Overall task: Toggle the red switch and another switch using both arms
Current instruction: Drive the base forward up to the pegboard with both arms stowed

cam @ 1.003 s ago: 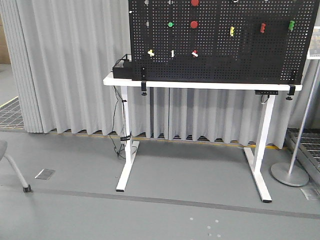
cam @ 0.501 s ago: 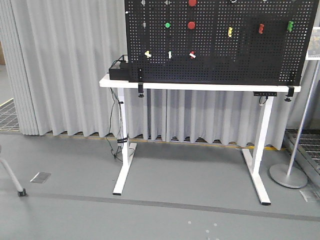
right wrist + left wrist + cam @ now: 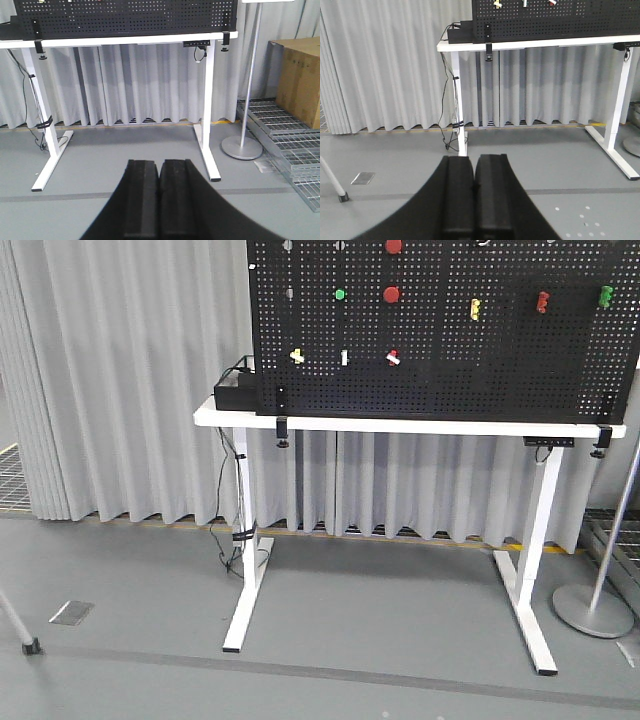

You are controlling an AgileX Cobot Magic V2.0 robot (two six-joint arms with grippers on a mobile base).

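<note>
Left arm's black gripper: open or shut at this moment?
Shut. In the left wrist view, the left arm's black gripper has its two flat fingers pressed together with no gap, and nothing is held between them.

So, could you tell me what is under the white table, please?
Grey floor, with black cables hanging by its left leg; a grey curtain hides whatever lies behind.

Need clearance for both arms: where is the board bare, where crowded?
Barest: the pegboard's lower right, from the red switch to the right clamp, under the yellow piece, red piece and green piece. The table shows only a thin front strip, black box at its left end. Crowded: yellow switch, white toggle and red switch share one row.
</note>
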